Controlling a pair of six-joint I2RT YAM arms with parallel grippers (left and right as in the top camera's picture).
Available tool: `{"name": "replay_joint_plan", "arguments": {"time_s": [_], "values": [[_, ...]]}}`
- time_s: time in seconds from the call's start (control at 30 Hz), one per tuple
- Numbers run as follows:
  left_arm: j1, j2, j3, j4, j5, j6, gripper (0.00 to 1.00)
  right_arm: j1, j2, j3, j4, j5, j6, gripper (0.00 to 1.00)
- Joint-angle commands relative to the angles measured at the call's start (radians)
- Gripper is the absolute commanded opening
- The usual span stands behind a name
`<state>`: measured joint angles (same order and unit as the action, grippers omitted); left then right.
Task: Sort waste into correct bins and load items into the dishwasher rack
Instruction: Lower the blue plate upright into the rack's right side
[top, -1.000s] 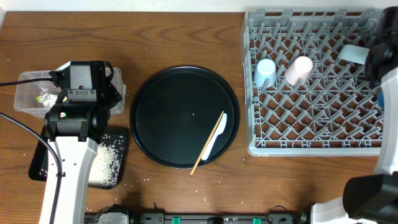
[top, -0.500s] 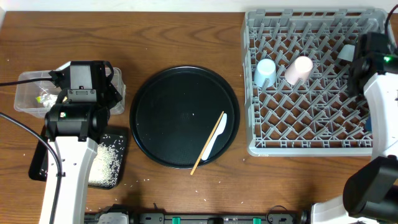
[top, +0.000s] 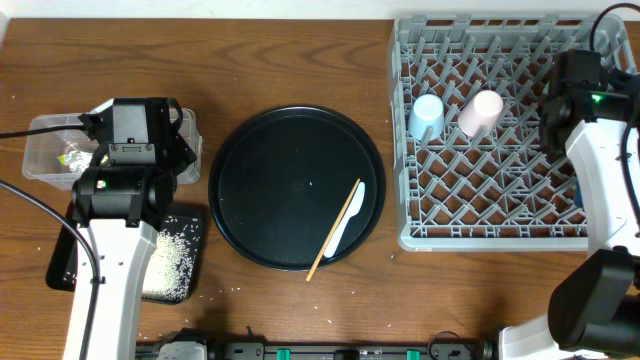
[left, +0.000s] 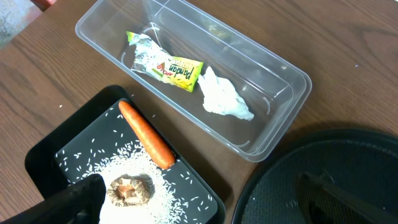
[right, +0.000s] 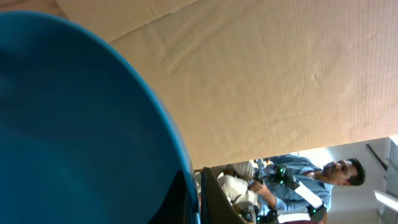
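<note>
Brown wooden table (top: 300, 60), clear plastic box (top: 45, 150) at its left edge, shallow black rectangular tray (top: 60, 268) just beside the box, round black tray (top: 270, 190) in the middle, grey dish rack (top: 500, 238) on the right, stray rice grains (top: 237, 290) on the wood.

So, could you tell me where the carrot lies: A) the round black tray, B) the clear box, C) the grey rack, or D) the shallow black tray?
D: the carrot lies in the shallow black tray next to the rice; the clear box holds a wrapper and a tissue.
</note>
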<state>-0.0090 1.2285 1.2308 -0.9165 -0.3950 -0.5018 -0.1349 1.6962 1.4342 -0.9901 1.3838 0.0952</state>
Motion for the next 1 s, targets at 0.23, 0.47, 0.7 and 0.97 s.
{"name": "replay_joint_plan", "arguments": {"time_s": [0.23, 0.47, 0.7, 0.97], "values": [[0.004, 0.0, 0.001, -0.003, -0.006, -0.016, 0.98, 0.025, 0.008, -0.03, 0.015, -0.025, -0.033, 0.01], [0.004, 0.0, 0.001, -0.003, -0.006, -0.016, 0.98, 0.08, 0.008, -0.03, 0.049, -0.054, -0.033, 0.01], [0.004, 0.0, 0.001, -0.003, -0.006, -0.016, 0.98, 0.142, 0.008, -0.03, 0.072, -0.111, -0.032, 0.01], [0.004, 0.0, 0.001, -0.003, -0.006, -0.016, 0.98, 0.197, 0.029, -0.031, 0.074, -0.196, -0.013, 0.01]]}}
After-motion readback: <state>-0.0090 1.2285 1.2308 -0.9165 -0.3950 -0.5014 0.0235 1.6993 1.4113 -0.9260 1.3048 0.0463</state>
